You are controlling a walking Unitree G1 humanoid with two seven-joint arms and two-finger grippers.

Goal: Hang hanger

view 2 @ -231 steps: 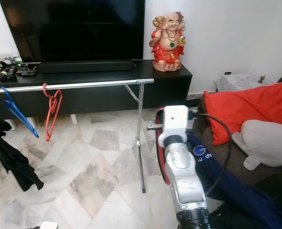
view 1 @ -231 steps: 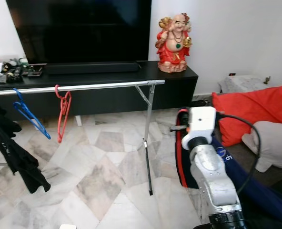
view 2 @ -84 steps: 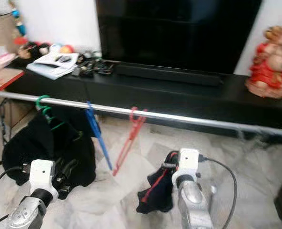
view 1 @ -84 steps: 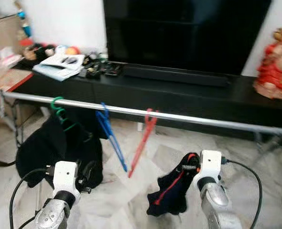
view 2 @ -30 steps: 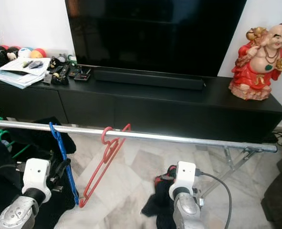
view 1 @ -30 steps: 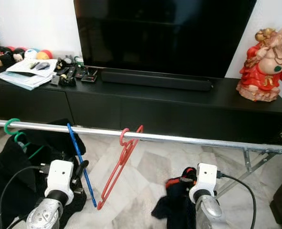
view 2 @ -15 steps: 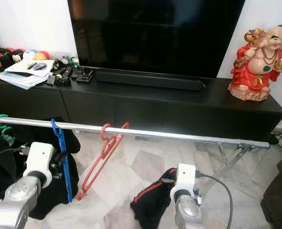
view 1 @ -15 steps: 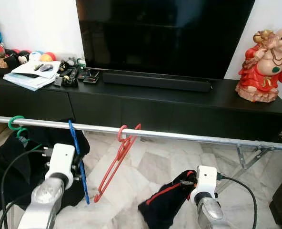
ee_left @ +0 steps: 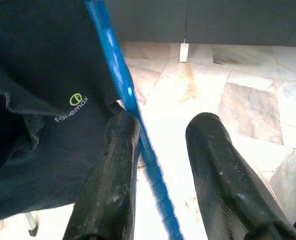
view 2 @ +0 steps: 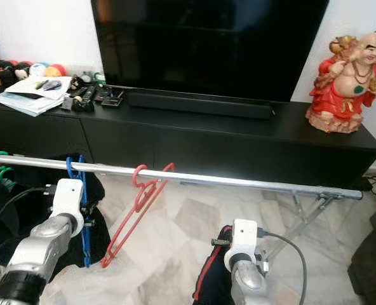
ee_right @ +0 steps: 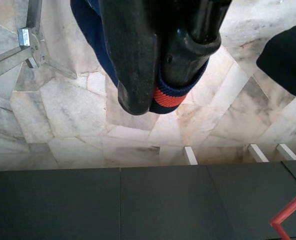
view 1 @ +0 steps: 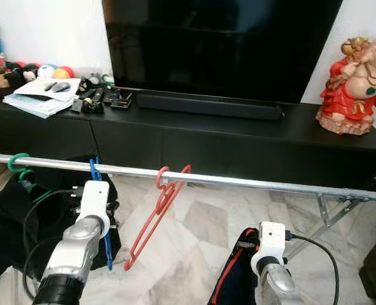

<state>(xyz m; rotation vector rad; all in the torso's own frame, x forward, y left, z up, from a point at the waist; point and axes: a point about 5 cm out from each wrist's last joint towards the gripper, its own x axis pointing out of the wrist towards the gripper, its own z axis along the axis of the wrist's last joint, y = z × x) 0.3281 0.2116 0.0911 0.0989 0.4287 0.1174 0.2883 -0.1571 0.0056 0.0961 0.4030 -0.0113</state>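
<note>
- Marble floor tiles (view 1: 194, 222) lie under a metal clothes rail (view 1: 251, 183) that runs across in front of a long black TV cabinet (view 1: 239, 136), with a dark television (view 1: 220, 44) above it.
- Left gripper (ee_left: 160, 142) is raised beside the blue hanger (view 1: 101, 210); its fingers (ee_left: 115, 165) are spread, with the hanger's blue bar (ee_left: 123, 85) passing between them and touching one finger, not clamped.
- That blue hanger hangs by its hook from the rail, just beside a black garment (view 1: 10, 222) with small printed lettering (ee_left: 72, 116), which hangs on a green hanger (view 1: 18, 166).
- Right gripper (ee_right: 163, 85) is well above the floor, fingers closed around a dark blue garment with a red stripe (ee_right: 169, 97); the cloth droops below the white wrist (view 1: 272, 238).
- Red hanger (view 1: 156, 213) hangs tilted on the rail between the two arms, empty.
- Farther out, a red figurine (view 1: 356, 86) stands on the cabinet's right end, and papers (view 1: 39, 101) with small clutter lie on its left end.
- Rail's folding leg (view 1: 331, 213) stands at the right.
</note>
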